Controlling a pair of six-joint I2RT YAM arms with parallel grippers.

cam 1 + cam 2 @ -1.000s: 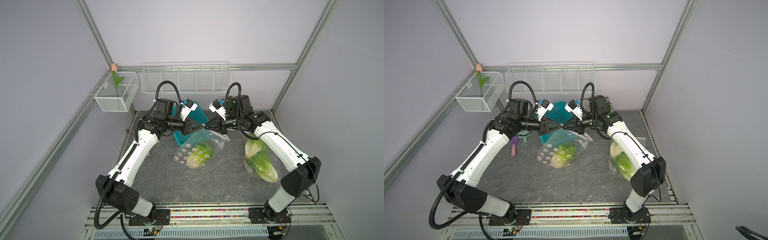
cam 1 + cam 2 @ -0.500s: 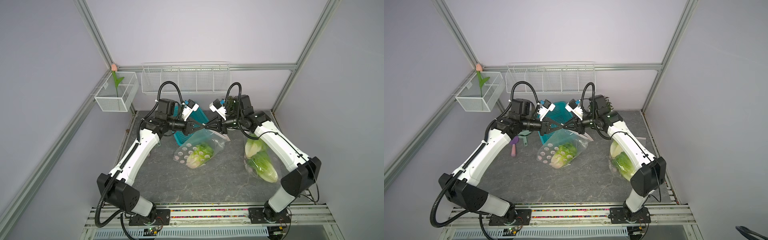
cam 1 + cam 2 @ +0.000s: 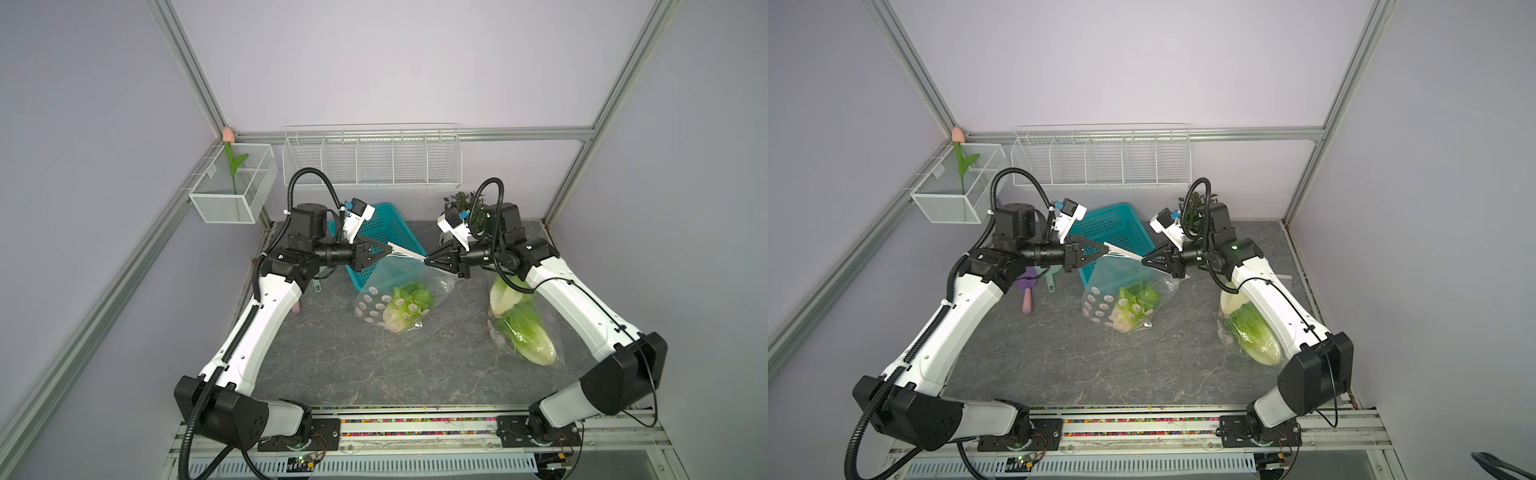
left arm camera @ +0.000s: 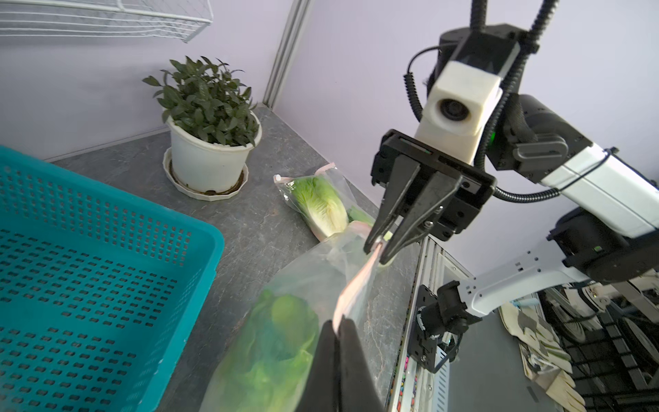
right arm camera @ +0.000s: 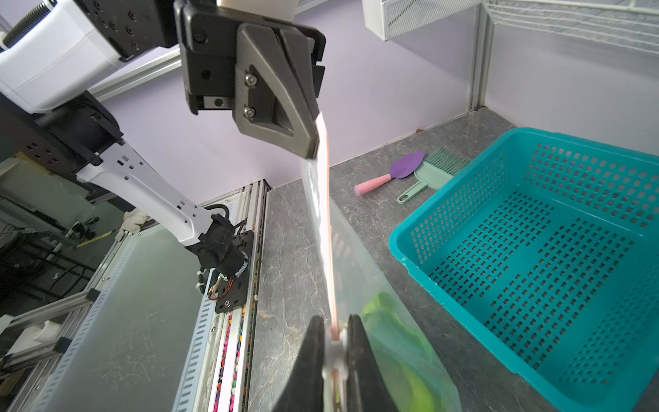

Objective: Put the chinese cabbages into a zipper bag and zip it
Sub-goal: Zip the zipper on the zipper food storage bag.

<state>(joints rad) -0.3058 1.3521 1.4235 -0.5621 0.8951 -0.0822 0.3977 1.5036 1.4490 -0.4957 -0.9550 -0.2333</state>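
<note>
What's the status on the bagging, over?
Both shut on zipper bag top strip: left fingers at left end, right fingers partway along. Cabbage inside, bag bottom on table. Teal basket close behind; strip unobstructed.

Bright, even, soft-shadowed light; wrist views bend at edges, nearest claw tips perhaps slightly blurred.
</note>
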